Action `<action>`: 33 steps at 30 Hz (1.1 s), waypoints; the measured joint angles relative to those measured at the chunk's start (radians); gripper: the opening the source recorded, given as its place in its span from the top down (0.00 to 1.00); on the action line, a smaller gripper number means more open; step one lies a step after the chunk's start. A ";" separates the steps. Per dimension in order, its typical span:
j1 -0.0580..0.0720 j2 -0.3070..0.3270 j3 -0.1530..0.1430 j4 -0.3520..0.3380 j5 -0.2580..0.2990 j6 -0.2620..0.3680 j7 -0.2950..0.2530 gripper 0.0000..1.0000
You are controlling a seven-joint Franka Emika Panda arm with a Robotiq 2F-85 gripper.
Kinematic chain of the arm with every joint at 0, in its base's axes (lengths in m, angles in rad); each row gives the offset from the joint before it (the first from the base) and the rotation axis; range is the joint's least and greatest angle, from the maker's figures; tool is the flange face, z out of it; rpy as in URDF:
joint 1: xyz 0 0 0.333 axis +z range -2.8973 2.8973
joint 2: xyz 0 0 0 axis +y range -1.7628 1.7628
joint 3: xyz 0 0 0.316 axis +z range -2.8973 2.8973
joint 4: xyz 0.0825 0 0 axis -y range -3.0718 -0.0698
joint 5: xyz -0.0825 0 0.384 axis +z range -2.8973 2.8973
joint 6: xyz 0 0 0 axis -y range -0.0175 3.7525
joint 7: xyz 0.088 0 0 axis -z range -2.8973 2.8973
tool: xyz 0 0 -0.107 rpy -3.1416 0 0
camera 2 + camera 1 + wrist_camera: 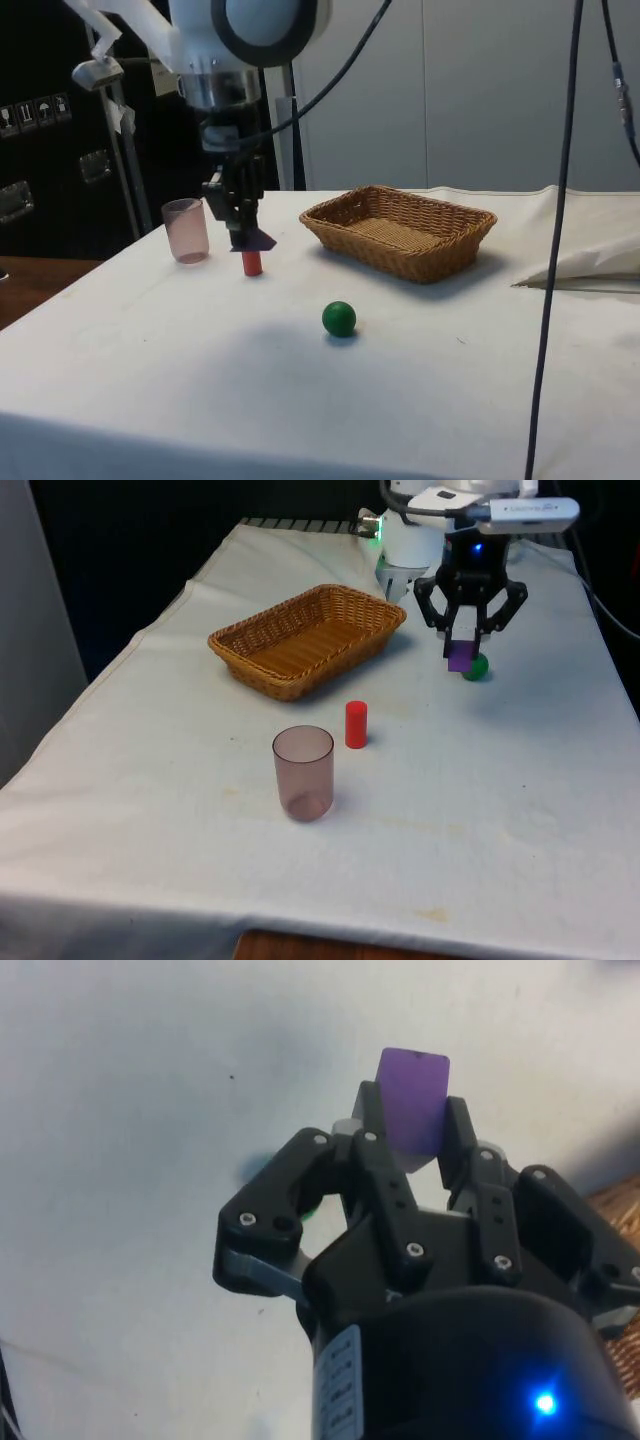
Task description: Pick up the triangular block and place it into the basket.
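Note:
My gripper point(462, 645) is shut on the purple triangular block point(459, 658) and holds it in the air above the cloth. In the side view the gripper point(243, 222) carries the block point(253, 240) well above table height. From the wrist, the block point(412, 1100) sits pinched between the two black fingers point(374, 1132). The woven basket point(262, 638) stands on the table toward the front view's left of the gripper; in the side view the basket point(470, 245) lies well apart from the block.
A green ball point(477, 667) rests on the cloth just behind the held block; it is also in the side view point(339, 318). A red cylinder point(356, 724) and a translucent pink cup point(303, 773) stand nearer the camera. Cables point(556, 240) hang at the side.

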 measured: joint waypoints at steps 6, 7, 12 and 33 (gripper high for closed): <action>0.000 -0.040 -0.008 -0.030 0.000 0.000 -0.003 0.67; 0.000 -0.048 -0.010 -0.035 0.000 -0.001 -0.004 0.67; -0.001 -0.097 -0.023 -0.070 -0.005 -0.002 -0.007 0.67; -0.007 -0.235 -0.104 -0.201 -0.022 0.001 -0.081 0.67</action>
